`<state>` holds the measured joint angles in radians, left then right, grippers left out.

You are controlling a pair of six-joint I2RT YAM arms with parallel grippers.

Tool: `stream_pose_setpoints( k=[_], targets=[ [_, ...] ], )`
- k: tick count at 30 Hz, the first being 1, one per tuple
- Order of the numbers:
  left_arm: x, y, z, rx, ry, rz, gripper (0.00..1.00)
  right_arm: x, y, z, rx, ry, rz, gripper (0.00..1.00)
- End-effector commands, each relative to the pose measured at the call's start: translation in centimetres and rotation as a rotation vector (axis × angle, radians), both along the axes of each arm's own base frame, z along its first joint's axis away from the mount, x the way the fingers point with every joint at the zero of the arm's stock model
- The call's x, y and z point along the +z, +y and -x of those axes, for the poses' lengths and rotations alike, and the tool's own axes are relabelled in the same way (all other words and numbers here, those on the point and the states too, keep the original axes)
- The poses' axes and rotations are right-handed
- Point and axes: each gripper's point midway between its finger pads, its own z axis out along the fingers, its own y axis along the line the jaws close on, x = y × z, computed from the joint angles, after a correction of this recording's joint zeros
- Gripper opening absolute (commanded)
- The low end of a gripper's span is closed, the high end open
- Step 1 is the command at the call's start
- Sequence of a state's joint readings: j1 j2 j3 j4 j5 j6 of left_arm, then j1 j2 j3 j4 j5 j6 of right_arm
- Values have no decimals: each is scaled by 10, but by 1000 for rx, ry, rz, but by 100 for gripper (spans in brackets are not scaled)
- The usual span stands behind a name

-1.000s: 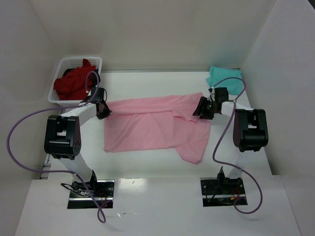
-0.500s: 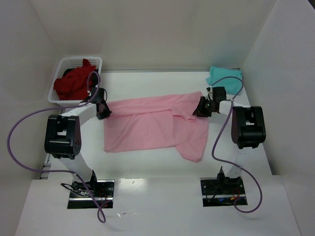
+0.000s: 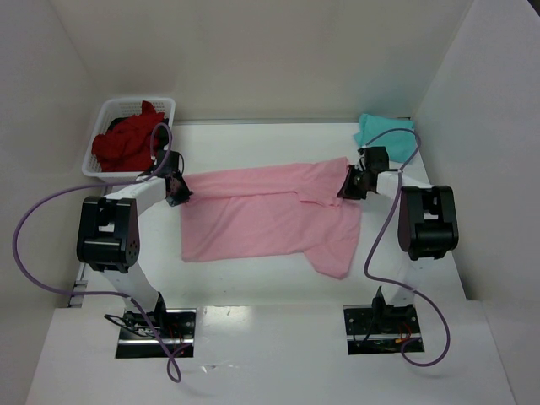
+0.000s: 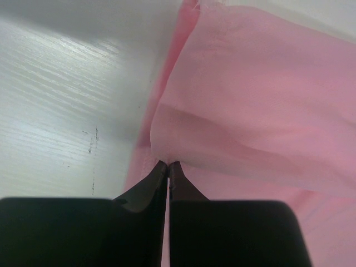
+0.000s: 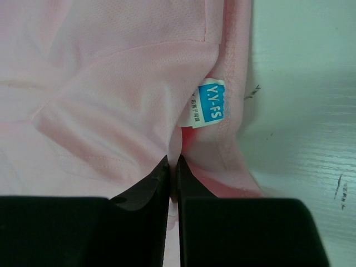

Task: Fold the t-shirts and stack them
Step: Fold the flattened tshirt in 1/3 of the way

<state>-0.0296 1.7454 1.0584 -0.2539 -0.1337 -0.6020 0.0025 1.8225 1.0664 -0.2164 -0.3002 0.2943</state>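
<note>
L gripper [image 4: 168, 165] & R gripper [image 5: 173, 161] extended fwd, pinching pink t-shirt [image 3: 261, 221], prob. low.

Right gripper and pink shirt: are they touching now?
Touching. The right wrist view shows the right gripper closed on a fold of the pink shirt, beside its blue label.

Both arms are white tubes joined by bulky black motor housings: the left arm [image 3: 107, 234] and the right arm [image 3: 429, 221]. A lilac cable [image 3: 25, 245] loops from each wrist to a metal base plate [image 3: 156, 331], where thin red and black wires [image 3: 126, 321] show. The fingers [image 4: 150, 188] are matte black and taper to points.
</note>
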Motion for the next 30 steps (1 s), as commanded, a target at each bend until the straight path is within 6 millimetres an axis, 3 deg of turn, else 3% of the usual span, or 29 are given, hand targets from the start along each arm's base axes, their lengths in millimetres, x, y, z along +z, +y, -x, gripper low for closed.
stream_pose_setpoints(
  k=[1,9,14,17,18,23,27,29,30],
  targets=[
    [1,1,-3,-15,-5,-18,2,23,-10,-8,-21,-56,53,11],
    [0,3,0,-10,11,-27,2,19,-24,-1,-52,-29,94,9],
    [2,16,3,28,32,-90,2,17,-38,5,-85,-16,94,8],
    [4,21,4,34,40,-119,2,20,-36,5,-77,-22,75,8],
    [8,21,1,35,30,-118,6,15,-38,6,-73,-11,72,8],
    [11,-5,4,-73,24,-83,20,7,-32,7,-50,8,38,8],
    [15,-46,14,-252,12,44,28,10,-32,4,-51,-3,38,9],
    [26,-74,16,-358,-23,76,34,10,-32,0,-57,-8,35,20],
    [27,-82,20,-387,-19,76,38,11,-32,-1,-59,-9,33,38]
  ],
)
